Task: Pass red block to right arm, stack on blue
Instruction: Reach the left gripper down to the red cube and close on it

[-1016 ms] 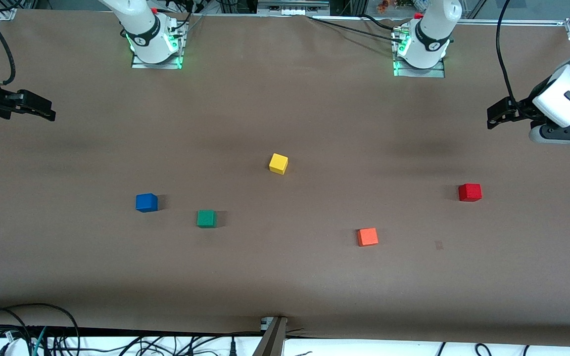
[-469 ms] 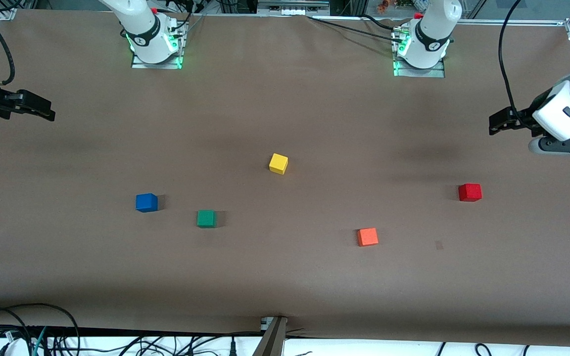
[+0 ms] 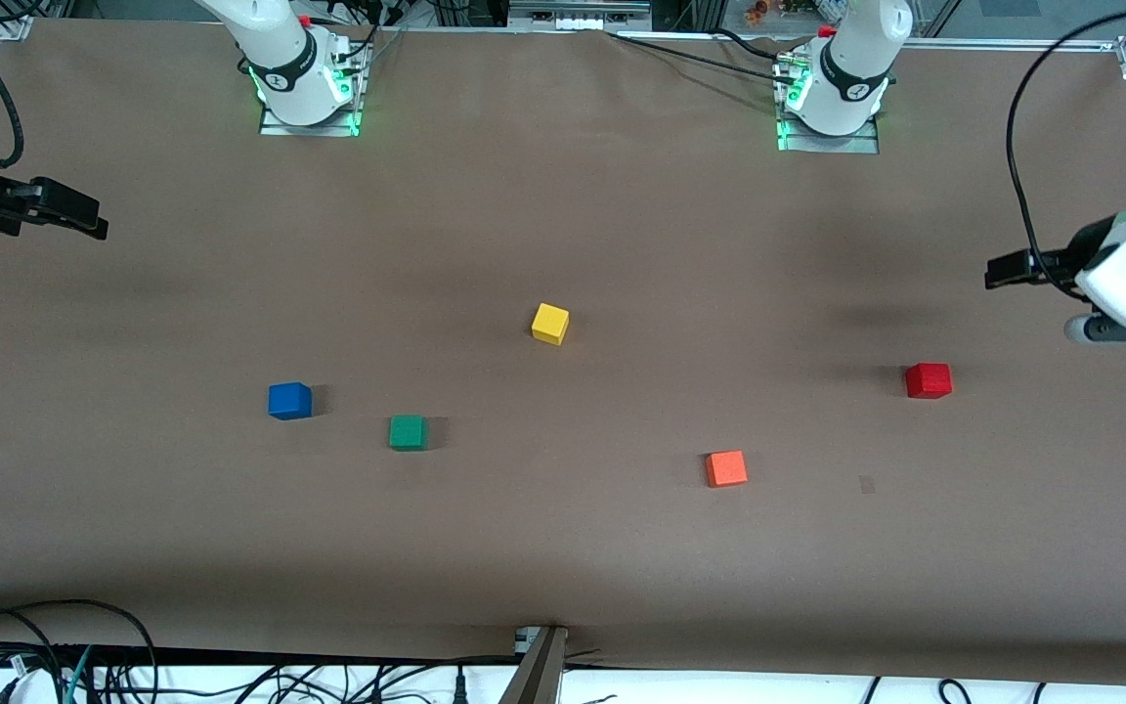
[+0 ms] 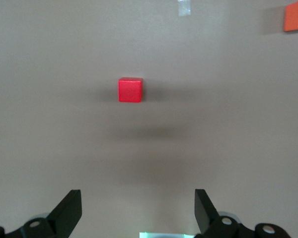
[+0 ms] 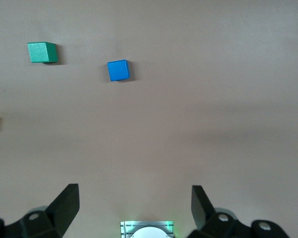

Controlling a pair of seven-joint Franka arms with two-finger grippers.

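On the brown tabletop (image 3: pixel 563 548) five small cubes are seen, all well apart from each other. Nearest to the front camera lies the orange cube (image 3: pixel 725 468), toward the left arm's end. A little farther from the camera, toward the right arm's end, the green cube (image 3: pixel 408 431) is placed, and just farther again the blue cube (image 3: pixel 289 401), nearer to the right arm's end than the green one. The blue cube is seen also in the right wrist view (image 5: pixel 118 70), with nothing on top of it.

The red block (image 3: pixel 929 380) rests flat on the tabletop, toward the left arm's end, slightly farther from the camera than the blue cube. It is not touched by anything. In the left wrist view the red block (image 4: pixel 130 90) is shown on the bare surface, ahead of the two fingers. The yellow cube (image 3: pixel 550 324) is found about in the middle of the tabletop, farther from the camera than all the others.

The left gripper (image 3: pixel 1005 271) is held in the air over the left arm's end of the tabletop; its fingers (image 4: pixel 68 212) are spread wide and nothing is held. The right gripper (image 3: pixel 84 219) waits over the right arm's end, its fingers (image 5: pixel 65 202) also spread wide and empty.
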